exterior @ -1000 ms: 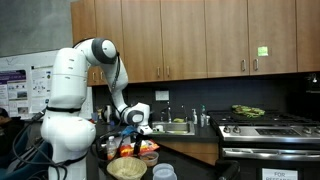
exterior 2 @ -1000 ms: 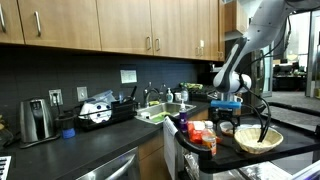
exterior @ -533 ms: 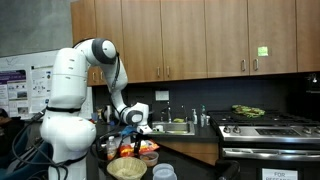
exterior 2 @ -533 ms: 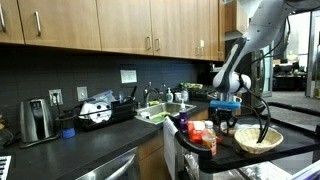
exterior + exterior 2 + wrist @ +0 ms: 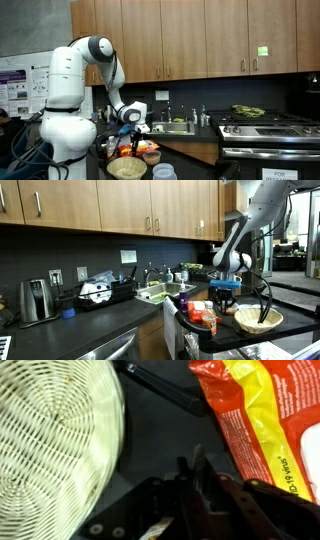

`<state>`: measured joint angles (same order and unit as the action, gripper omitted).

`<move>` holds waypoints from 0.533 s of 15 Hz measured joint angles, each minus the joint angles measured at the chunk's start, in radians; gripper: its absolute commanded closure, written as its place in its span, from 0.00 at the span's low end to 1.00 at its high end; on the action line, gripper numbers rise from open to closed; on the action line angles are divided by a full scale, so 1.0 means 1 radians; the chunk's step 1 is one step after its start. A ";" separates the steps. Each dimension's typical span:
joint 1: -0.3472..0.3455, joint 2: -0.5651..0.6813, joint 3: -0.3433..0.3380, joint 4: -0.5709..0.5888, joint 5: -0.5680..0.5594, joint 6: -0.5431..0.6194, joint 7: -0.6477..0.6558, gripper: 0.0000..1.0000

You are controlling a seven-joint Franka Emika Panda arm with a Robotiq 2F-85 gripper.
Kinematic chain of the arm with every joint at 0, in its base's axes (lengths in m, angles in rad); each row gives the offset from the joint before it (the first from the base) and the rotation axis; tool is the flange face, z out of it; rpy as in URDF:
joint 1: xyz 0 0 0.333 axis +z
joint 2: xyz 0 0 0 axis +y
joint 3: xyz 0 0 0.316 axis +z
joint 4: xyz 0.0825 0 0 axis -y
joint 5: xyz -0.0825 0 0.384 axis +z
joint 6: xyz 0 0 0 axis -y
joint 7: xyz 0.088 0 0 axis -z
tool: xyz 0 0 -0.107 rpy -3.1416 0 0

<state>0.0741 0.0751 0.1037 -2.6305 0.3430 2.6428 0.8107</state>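
Note:
In the wrist view my gripper (image 5: pixel 190 468) has its two dark fingers drawn close together, with a thin pale grey sliver (image 5: pixel 196 452) standing up between the tips; what it is I cannot tell. The gripper hangs low over the dark counter, between a round wicker basket (image 5: pixel 50 440) and a red and yellow crinkly bag (image 5: pixel 262 420). In both exterior views the gripper (image 5: pixel 134 131) (image 5: pixel 225 301) points down at the counter beside the basket (image 5: pixel 127 167) (image 5: pixel 257 319) and the bag (image 5: pixel 203 315).
A dark long handle (image 5: pixel 160 385) lies on the counter beyond the fingers. A sink (image 5: pixel 160 292), an electric kettle (image 5: pixel 36 299) and a dish rack (image 5: pixel 100 290) line the counter. A stove (image 5: pixel 265 126) stands to one side, with wooden cabinets (image 5: pixel 190 35) above.
The fingers have closed in over the last second. The arm has hardly shifted in either exterior view.

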 measured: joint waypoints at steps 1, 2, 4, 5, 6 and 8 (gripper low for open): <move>0.001 -0.012 0.002 -0.009 0.010 -0.005 -0.003 0.96; 0.003 -0.025 0.005 -0.017 0.025 -0.015 -0.010 0.96; 0.005 -0.057 0.012 -0.033 0.089 -0.041 -0.058 0.96; 0.008 -0.075 0.015 -0.041 0.134 -0.054 -0.098 0.96; 0.012 -0.095 0.016 -0.049 0.167 -0.064 -0.133 0.96; 0.016 -0.138 0.016 -0.068 0.213 -0.084 -0.191 0.96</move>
<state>0.0906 -0.0632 0.1200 -2.6983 0.5564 2.5586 0.6202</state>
